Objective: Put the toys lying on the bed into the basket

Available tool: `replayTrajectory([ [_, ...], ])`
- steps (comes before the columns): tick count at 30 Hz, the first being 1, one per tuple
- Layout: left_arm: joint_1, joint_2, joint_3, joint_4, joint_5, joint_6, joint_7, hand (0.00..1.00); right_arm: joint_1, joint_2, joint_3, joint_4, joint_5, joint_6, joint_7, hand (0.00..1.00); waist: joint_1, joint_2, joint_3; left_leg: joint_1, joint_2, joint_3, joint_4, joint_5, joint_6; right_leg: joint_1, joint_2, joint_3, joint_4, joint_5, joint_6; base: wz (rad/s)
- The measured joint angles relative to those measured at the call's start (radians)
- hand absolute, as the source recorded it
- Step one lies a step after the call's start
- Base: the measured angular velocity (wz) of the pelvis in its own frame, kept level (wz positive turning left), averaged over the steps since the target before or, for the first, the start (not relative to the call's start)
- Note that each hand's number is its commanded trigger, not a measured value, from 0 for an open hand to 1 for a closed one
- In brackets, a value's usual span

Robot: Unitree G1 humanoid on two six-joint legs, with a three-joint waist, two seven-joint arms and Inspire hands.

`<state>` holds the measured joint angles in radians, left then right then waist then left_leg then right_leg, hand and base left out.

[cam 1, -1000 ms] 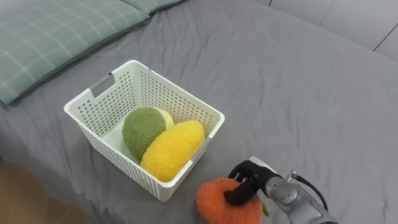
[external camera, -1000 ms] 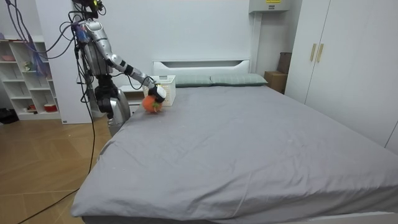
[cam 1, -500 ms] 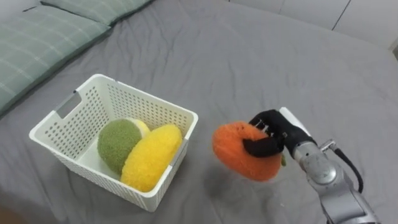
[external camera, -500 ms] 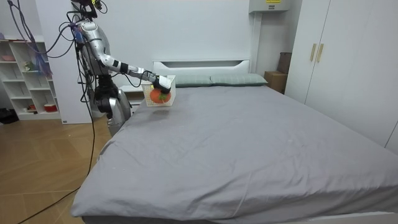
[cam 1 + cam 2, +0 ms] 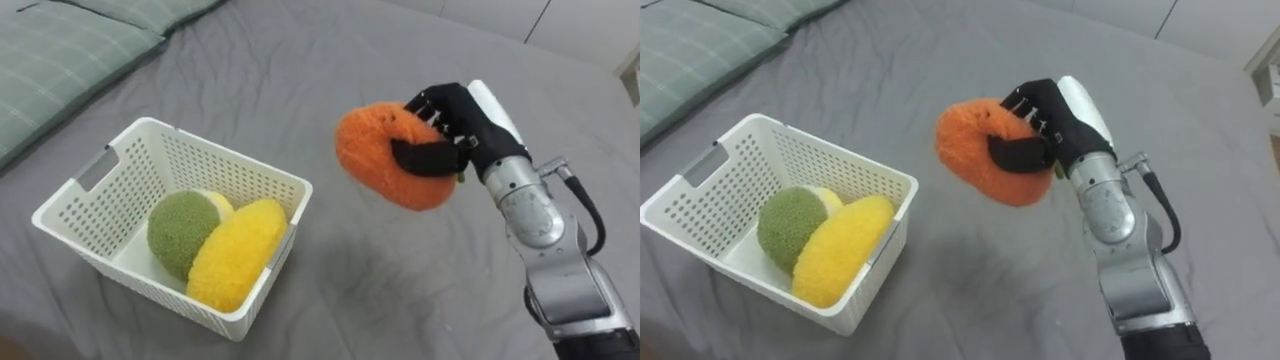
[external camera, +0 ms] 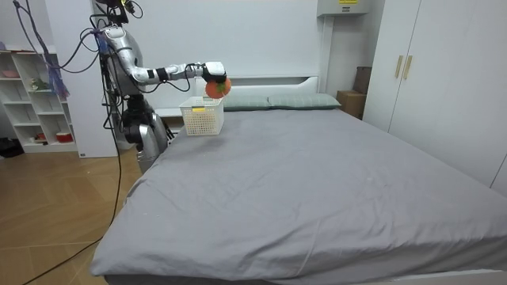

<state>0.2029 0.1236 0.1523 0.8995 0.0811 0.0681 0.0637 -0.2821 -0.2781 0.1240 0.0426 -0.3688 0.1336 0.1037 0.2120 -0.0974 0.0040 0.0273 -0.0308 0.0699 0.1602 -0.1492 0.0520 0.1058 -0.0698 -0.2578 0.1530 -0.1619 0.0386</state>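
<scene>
My right hand [image 5: 455,125] [image 5: 1050,125] is shut on an orange plush toy [image 5: 385,160] [image 5: 975,165], held in the air above the grey bed, to the right of the white basket [image 5: 75,195] [image 5: 685,180]. The basket sits on the bed and holds a green plush toy [image 5: 180,230] [image 5: 788,228] and a yellow plush toy [image 5: 235,255] [image 5: 840,250] side by side. In the room view the robot stands at the bed's head-end corner, its arm stretched out with the orange toy [image 6: 218,85] raised above the basket [image 6: 202,116].
A green checked pillow [image 5: 60,60] lies at the upper left, beyond the basket. Grey bedsheet [image 5: 300,70] spreads all around. In the room view a wardrobe [image 6: 428,79] stands on the right and shelves [image 6: 32,103] on the left.
My right hand has lifted the orange toy from low beside the basket to well above the bed. The camera's view has shifted too.
</scene>
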Motion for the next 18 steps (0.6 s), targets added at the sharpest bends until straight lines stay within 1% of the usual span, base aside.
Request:
replayTrajectory([
  [1, -0.002, 0.0, -0.001, -0.001, 0.0, 0.0, -0.005, 0.0, -0.022, 0.0, 0.02, 0.0, -0.016, 0.0, 0.0, 1.0, 0.011, 0.002, 0.0015, -0.001, 0.0, -0.001, 0.0, 0.0, 0.0, -0.001, 0.0, -0.003, 0.0, 0.0, 0.0, 0.08],
  [4, -0.006, 0.001, -0.01, -0.012, 0.0, 0.001, -0.006, 0.0, -0.072, 0.001, 0.061, 0.0, -0.029, 0.001, 0.001, 1.0, 0.022, 0.003, 0.003, -0.018, -0.002, -0.022, 0.004, -0.001, -0.001, -0.003, -0.001, -0.022, -0.001, 0.0, 0.0, 0.16],
  [5, -0.006, 0.001, -0.01, -0.017, 0.0, 0.002, -0.006, 0.0, -0.081, 0.001, 0.068, 0.0, -0.03, 0.003, 0.002, 1.0, 0.031, 0.002, 0.0038, -0.02, -0.002, -0.024, 0.005, -0.001, -0.001, -0.005, -0.001, -0.026, -0.001, 0.0, 0.0, 0.16],
  [6, -0.009, 0.002, -0.011, -0.018, 0.001, 0.005, -0.007, 0.0, -0.098, 0.001, 0.086, 0.0, -0.04, 0.015, 0.002, 1.0, 0.044, 0.002, 0.0043, -0.026, -0.003, -0.033, 0.007, -0.001, -0.001, -0.007, -0.001, -0.042, -0.001, 0.0, 0.0, 0.23],
  [7, -0.011, 0.005, -0.011, -0.018, 0.001, 0.011, -0.008, 0.0, -0.111, 0.004, 0.105, 0.0, -0.063, 0.027, 0.01, 1.0, 0.047, 0.0, 0.0041, -0.033, -0.005, -0.049, 0.009, 0.0, -0.002, -0.007, -0.002, -0.063, -0.001, 0.0, 0.0, 0.28],
  [8, -0.011, 0.007, -0.011, -0.017, 0.0, 0.016, -0.009, 0.0, -0.123, 0.006, 0.126, 0.0, -0.077, 0.039, 0.013, 1.0, 0.062, -0.002, 0.0049, -0.034, -0.007, -0.054, 0.008, 0.003, -0.003, -0.007, -0.003, -0.069, -0.001, 0.0, 0.0, 0.22],
  [9, -0.011, 0.008, -0.011, -0.017, 0.001, 0.017, -0.009, 0.0, -0.127, 0.006, 0.134, 0.0, -0.082, 0.043, 0.018, 1.0, 0.071, -0.003, 0.0053, -0.034, -0.007, -0.054, 0.008, 0.003, -0.003, -0.007, -0.003, -0.07, -0.002, 0.0, 0.0, 0.11],
  [10, -0.011, 0.009, -0.011, -0.017, 0.001, 0.018, -0.011, 0.0, -0.133, 0.008, 0.146, 0.001, -0.091, 0.045, 0.022, 1.0, 0.085, -0.007, 0.0076, -0.033, -0.007, -0.057, 0.009, 0.003, -0.003, -0.007, -0.003, -0.076, -0.002, 0.0, 0.0, 0.05],
  [11, -0.011, 0.01, -0.01, -0.017, 0.003, 0.02, -0.015, 0.0, -0.141, 0.013, 0.161, 0.012, -0.095, 0.047, 0.021, 1.0, 0.107, -0.013, 0.0126, -0.036, -0.008, -0.061, 0.011, 0.004, -0.003, -0.004, -0.004, -0.078, -0.003, 0.0, 0.0, 0.08],
  [12, -0.012, 0.011, -0.009, -0.017, 0.012, 0.021, -0.016, 0.0, -0.148, 0.017, 0.172, 0.023, -0.096, 0.052, 0.021, 1.0, 0.118, -0.015, 0.0156, -0.035, -0.009, -0.063, 0.009, 0.004, -0.003, -0.003, -0.004, -0.078, -0.004, 0.0, 0.0, 0.11],
  [13, -0.016, 0.013, -0.009, -0.017, 0.029, 0.024, -0.017, 0.0, -0.16, 0.026, 0.189, 0.042, -0.096, 0.061, 0.022, 1.0, 0.129, -0.024, 0.0199, -0.039, -0.011, -0.075, 0.009, 0.004, -0.003, -0.001, -0.004, -0.084, -0.005, 0.0, 0.0, 0.26],
  [14, -0.018, 0.013, -0.009, -0.016, 0.042, 0.029, -0.017, 0.0, -0.174, 0.038, 0.209, 0.067, -0.096, 0.066, 0.024, 1.0, 0.132, -0.033, 0.0202, -0.044, -0.015, -0.088, 0.012, 0.005, -0.003, -0.001, -0.005, -0.097, -0.006, 0.0, 0.0, 0.31],
  [15, -0.02, 0.012, -0.01, -0.016, 0.044, 0.033, -0.018, 0.0, -0.175, 0.045, 0.212, 0.075, -0.096, 0.066, 0.026, 1.0, 0.137, -0.037, 0.0198, -0.049, -0.016, -0.095, 0.014, 0.005, -0.003, -0.001, -0.006, -0.101, -0.007, 0.0, 0.0, 0.35],
  [16, -0.024, 0.01, -0.011, -0.016, 0.044, 0.037, -0.018, 0.0, -0.178, 0.053, 0.223, 0.093, -0.095, 0.066, 0.026, 0.87, 0.15, -0.042, 0.0212, -0.055, -0.019, -0.105, 0.023, 0.005, -0.002, 0.0, -0.006, -0.102, -0.008, 0.0, 0.0, 0.25],
  [17, -0.024, 0.009, -0.012, -0.016, 0.044, 0.038, -0.018, 0.0, -0.191, 0.064, 0.237, 0.127, -0.092, 0.066, 0.026, 0.8, 0.16, -0.043, 0.0215, -0.06, -0.021, -0.111, 0.03, 0.005, -0.002, 0.0, -0.007, -0.109, -0.008, 0.0, 0.0, 0.24],
  [18, -0.024, 0.009, -0.012, -0.016, 0.044, 0.039, -0.018, 0.0, -0.198, 0.072, 0.242, 0.144, -0.092, 0.066, 0.026, 0.35, 0.164, -0.044, 0.0215, -0.064, -0.022, -0.118, 0.034, 0.005, -0.002, 0.002, -0.008, -0.116, -0.008, 0.0, 0.0, 0.3],
])
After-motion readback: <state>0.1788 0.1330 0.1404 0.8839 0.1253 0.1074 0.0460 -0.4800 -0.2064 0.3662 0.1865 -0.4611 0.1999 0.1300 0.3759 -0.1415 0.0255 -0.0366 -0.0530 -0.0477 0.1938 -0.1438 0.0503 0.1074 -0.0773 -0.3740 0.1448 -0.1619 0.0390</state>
